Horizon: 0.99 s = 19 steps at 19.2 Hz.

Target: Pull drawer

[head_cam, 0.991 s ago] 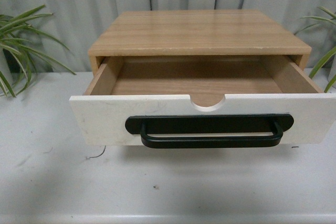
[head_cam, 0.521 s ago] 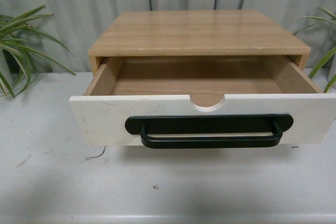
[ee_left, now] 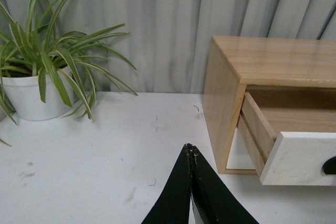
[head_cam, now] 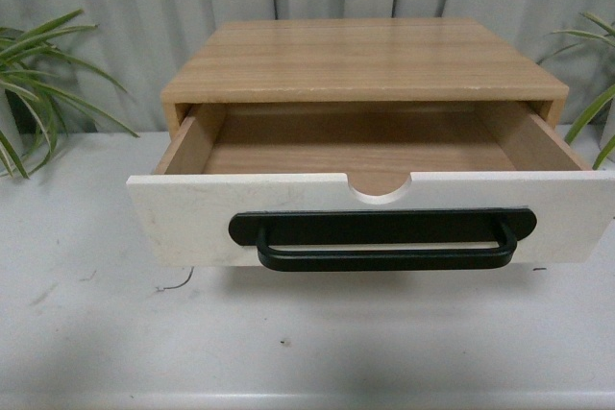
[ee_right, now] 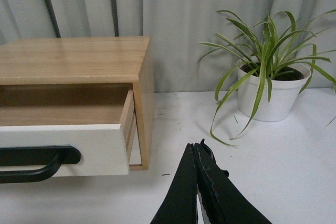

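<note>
The drawer point(head_cam: 192, 218) stands pulled well out of its light wood cabinet point(head_cam: 365, 57), its white front facing me with the long black bar handle point(head_cam: 384, 256) and a semicircular notch in the top edge; the light wood inside holds nothing. Neither arm shows in the front view. In the left wrist view my left gripper point(ee_left: 190, 149) is shut and holds nothing, over the white table beside the cabinet point(ee_left: 223, 108), apart from the drawer point(ee_left: 299, 156). In the right wrist view my right gripper point(ee_right: 197, 147) is shut and holds nothing, off to the side of the drawer point(ee_right: 63, 150).
White table point(head_cam: 96, 333) under the cabinet. A potted spider plant point(ee_left: 31, 95) stands at the left, another point(ee_right: 270, 95) at the right. Grey curtain point(head_cam: 125, 7) hangs behind everything.
</note>
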### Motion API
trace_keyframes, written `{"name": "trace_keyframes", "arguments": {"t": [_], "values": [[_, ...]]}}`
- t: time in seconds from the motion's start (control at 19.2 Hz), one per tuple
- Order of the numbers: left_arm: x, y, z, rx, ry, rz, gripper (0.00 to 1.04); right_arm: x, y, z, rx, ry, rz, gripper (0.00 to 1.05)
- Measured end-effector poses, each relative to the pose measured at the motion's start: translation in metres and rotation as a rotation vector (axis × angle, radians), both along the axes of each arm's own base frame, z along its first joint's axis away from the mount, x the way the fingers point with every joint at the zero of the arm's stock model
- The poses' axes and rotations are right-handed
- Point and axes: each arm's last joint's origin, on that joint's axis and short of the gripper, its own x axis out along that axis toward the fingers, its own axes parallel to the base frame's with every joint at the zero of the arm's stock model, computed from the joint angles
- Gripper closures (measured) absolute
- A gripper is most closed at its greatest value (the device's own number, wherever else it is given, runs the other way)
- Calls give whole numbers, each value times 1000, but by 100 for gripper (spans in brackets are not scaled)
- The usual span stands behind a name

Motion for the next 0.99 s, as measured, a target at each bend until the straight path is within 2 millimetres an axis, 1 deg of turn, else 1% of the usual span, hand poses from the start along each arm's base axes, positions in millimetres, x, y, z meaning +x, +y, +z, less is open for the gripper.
{"name": "trace_keyframes", "arguments": {"t": [0.26, 0.36, 0.42, 0.47, 0.52, 0.57, 0.68, 0.99], "values": [[-5, 0, 0, 0, 0, 0, 103, -4, 0, -1, 0, 3, 0, 103], [-6, 0, -1, 0, 0, 0, 103, -11, 0, -7, 0, 58, -3, 103], [-7, 0, 0, 0, -2, 1, 103, -15, 0, -3, 0, 8, -3, 103], [-8, 0, -2, 0, 14, 1, 103, -15, 0, -1, 0, -13, -3, 103], [-15, 0, -7, 0, 56, -3, 103, -15, 0, -4, 0, 18, -5, 103], [-17, 0, -1, 1, -10, -3, 103, -15, -1, -4, 0, 12, -6, 103], [-17, 0, -5, 0, 19, 2, 103, -15, 0, -3, 0, 8, -6, 103], [-17, 0, -4, 1, 12, 2, 103, -15, -1, -3, 0, 9, -6, 103]]}}
